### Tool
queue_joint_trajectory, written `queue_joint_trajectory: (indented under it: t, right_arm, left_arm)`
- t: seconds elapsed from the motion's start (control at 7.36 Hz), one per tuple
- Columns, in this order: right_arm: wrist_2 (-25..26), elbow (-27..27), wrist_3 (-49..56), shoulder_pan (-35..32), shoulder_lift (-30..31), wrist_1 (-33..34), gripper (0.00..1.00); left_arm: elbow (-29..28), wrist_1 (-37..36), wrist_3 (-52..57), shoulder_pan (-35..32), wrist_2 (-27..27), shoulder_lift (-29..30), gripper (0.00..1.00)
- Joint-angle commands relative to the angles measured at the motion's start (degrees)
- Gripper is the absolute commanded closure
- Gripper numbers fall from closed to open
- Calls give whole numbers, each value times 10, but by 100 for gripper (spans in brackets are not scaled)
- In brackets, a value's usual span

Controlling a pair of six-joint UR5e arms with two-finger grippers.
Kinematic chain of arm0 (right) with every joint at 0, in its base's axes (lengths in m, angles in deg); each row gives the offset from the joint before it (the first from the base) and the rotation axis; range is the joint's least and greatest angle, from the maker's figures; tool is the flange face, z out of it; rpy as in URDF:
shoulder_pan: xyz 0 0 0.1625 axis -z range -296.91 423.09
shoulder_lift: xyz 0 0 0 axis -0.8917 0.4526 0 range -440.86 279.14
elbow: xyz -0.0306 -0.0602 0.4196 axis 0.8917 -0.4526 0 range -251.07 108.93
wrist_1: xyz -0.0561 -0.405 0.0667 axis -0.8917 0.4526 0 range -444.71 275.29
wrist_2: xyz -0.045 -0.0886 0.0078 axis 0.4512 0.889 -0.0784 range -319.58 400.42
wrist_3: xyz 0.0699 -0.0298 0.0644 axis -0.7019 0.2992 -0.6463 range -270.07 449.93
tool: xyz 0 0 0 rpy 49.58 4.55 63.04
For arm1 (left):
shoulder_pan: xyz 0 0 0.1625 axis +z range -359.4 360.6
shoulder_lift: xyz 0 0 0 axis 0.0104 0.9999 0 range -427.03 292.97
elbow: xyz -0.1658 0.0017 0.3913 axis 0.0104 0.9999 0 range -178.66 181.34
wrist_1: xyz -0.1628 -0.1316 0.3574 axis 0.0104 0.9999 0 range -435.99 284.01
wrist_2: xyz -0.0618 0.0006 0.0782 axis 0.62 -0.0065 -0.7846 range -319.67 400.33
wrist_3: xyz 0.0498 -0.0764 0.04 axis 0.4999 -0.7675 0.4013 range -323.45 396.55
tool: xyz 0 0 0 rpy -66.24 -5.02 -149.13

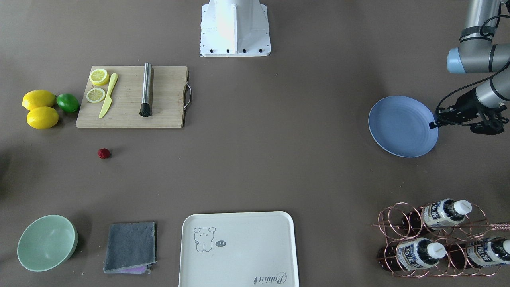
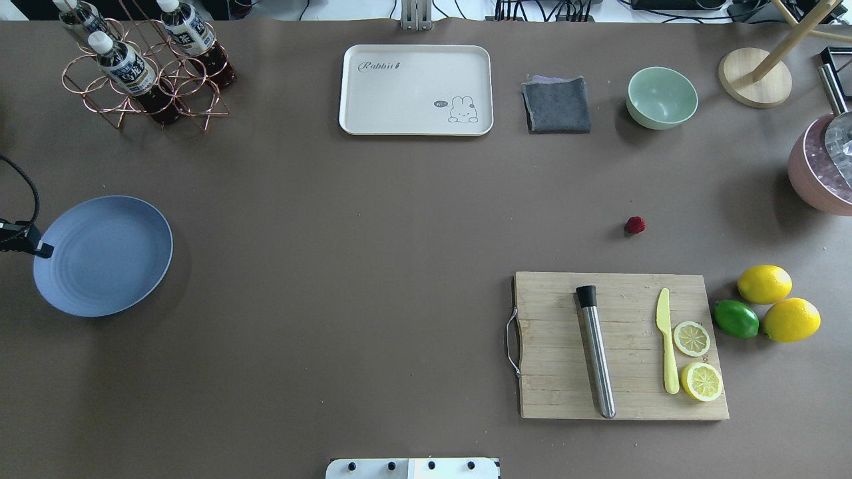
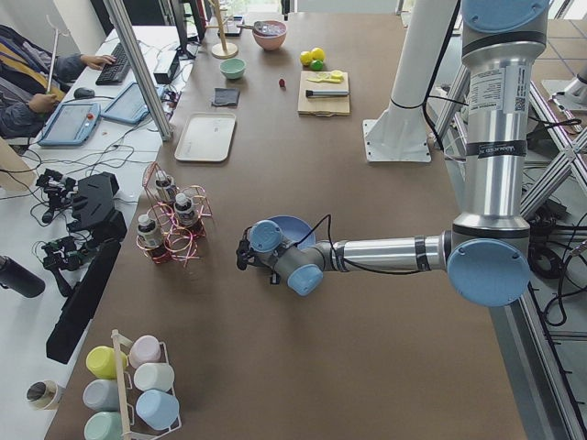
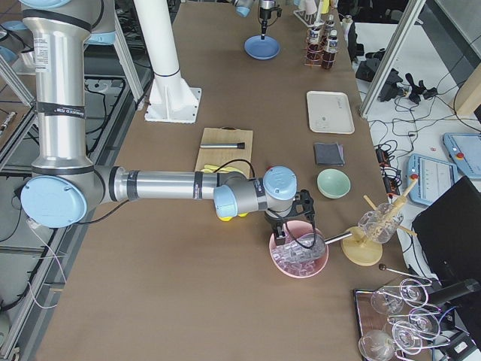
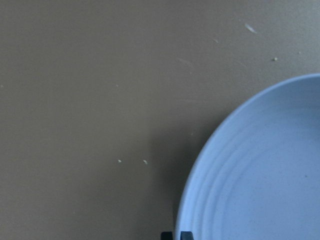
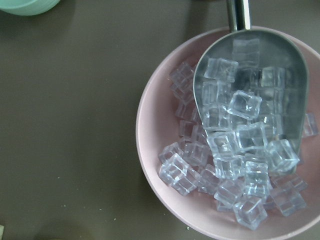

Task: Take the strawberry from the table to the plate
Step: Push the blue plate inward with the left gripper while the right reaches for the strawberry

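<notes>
- We see the strawberry on the table near the cutting board, well apart from the plate.
- Our left hand, nearly closed, has the plate's rim between its fingers.
- Right hand: open and empty, above the pink bowl of ice.

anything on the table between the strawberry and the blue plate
Nothing visible. The tiny dark-red strawberry and the round periwinkle-blue plate are joined by bare grey-brown table; the wooden cutting board lies just to the robot's side of that line.
</notes>
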Motion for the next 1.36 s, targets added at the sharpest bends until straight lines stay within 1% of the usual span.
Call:
queue_joint_trajectory:
  t: [0.0,0.14,0.27,0.41,0.54,0.68,0.82,0.95,1.09,1.22]
  right_arm:
    - [1,3,-94,56,-45,-1,6]
    - [8,6,-153,94,-61,-20,6]
    - [16,7,-230,136,-74,-58,6]
    - [51,16,-306,184,-75,-100,8]
    - [76,19,-352,222,-90,-115,11]
    - [79,19,-388,249,-104,-115,11]
    - [96,18,-398,278,-112,-115,11]
    - [109,18,-399,299,-114,-116,11]
    - [114,15,-416,315,-126,-116,11]
    - [140,10,-421,337,-130,-115,15]
  left_arm:
    - [46,0,-204,1,16,57,100]
    - [59,1,-264,26,2,86,100]
    - [86,0,-311,77,-40,95,100]
    - [89,-2,-377,109,-58,137,100]
    - [89,-13,-419,140,-70,172,100]
    - [87,-15,-429,162,-105,189,100]
    - [83,-15,-429,194,-123,191,100]
    - [82,-15,-437,217,-149,206,100]
    - [75,-16,-468,244,-168,228,100]
    - [62,-20,-470,251,-180,240,100]
